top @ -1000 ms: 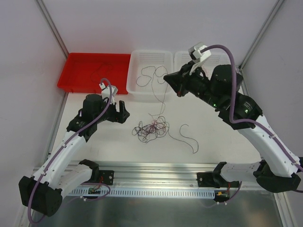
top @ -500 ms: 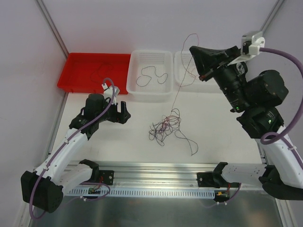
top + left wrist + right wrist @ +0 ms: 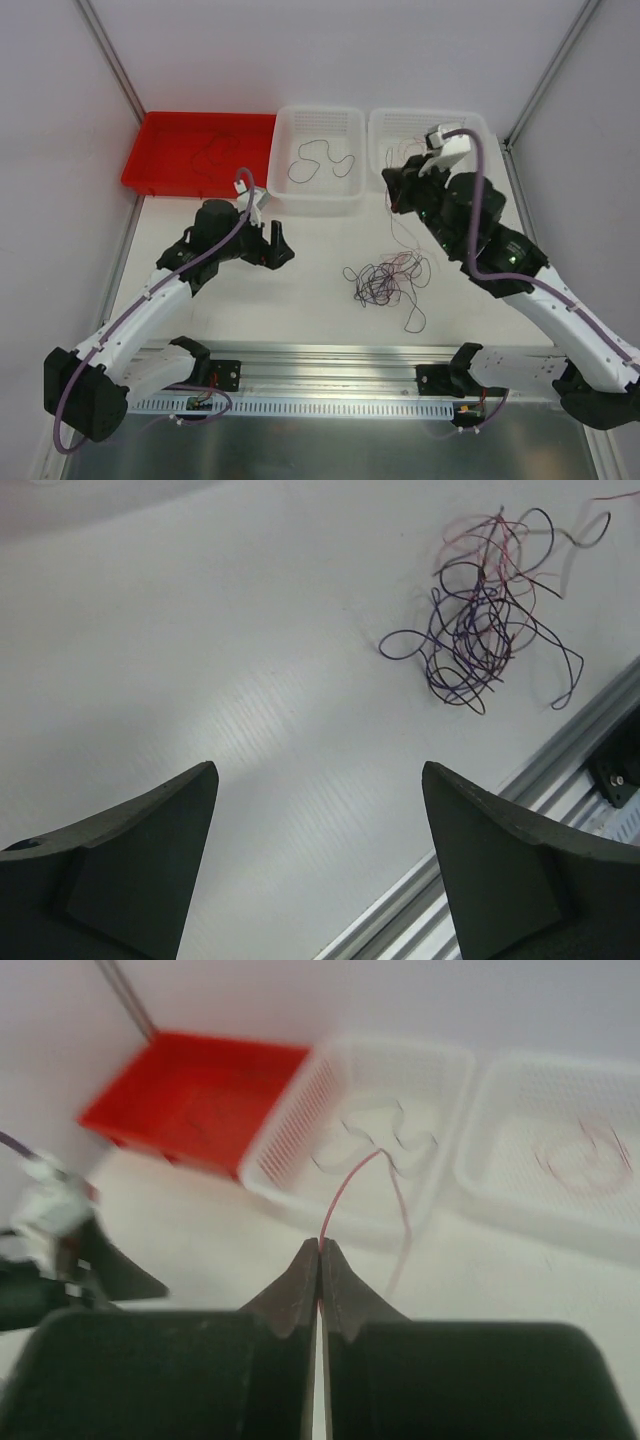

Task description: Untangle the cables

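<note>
Top external view: at the counter's [image 3: 250, 300] far left corner the tray [image 3: 165, 150] holds one dark cable [image 3: 212, 150]. Just in front of the tray the left jaws hang released, wide apart and holding nothing. They point toward the tangle [image 3: 385, 280], which lies near the counter's middle, well apart from them. The left wrist view shows only bare counter between the jaw tips. On the far edge the middle basket [image 3: 318, 200] holds another dark cable [image 3: 320, 160]. Above the tangle's right side, the right jaws are clenched on a single red strand [image 3: 345, 1185], raised near the front wall of the right basket [image 3: 400, 128]. The strand appears to run down from them into the tangle. That basket already holds red cable [image 3: 585, 1155]. The step in hand looks like drawing this red strand free for the right basket. To do it well, I judge the pull should be slow and up and away from the heap, watching whether the whole heap lifts with it. If it does, the left jaws would best come down and pin the dark loops at the tangle's left side, so the strand slides out rather than tightening a knot. The wire is hair-thin, so a jerk could slip it from the grip or drag the heap toward the baskets.
</note>
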### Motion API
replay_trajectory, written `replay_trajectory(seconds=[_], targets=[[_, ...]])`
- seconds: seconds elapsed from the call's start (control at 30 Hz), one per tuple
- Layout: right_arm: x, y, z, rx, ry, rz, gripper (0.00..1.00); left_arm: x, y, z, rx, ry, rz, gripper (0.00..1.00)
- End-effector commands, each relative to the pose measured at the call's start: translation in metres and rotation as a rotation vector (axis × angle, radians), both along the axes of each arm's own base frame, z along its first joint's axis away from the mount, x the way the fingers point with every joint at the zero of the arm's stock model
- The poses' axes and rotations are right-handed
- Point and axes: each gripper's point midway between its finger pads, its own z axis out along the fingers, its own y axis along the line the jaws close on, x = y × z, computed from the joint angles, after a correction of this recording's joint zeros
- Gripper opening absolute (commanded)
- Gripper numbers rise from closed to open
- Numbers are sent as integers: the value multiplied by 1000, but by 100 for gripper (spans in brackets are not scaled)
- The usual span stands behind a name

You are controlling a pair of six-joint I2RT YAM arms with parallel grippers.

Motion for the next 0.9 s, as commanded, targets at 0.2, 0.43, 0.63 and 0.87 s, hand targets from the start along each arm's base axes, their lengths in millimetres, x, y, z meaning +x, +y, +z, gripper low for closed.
replay_trajectory(seconds=[0.2,0.43,0.63,0.87], targets=[[-22,-159,-220,-122,529,-578,1,-16,-84,-28,-33,121,-61,84],[-49,-192,-310,-153,791,-661,6,8,-131,-50,57,150,-67,82],[-50,-178,-338,-128,902,-590,29,33,-147,-79,108,200,1,77],[-48,-162,-344,-104,906,-503,76,34,-166,-100,49,345,153,70]])
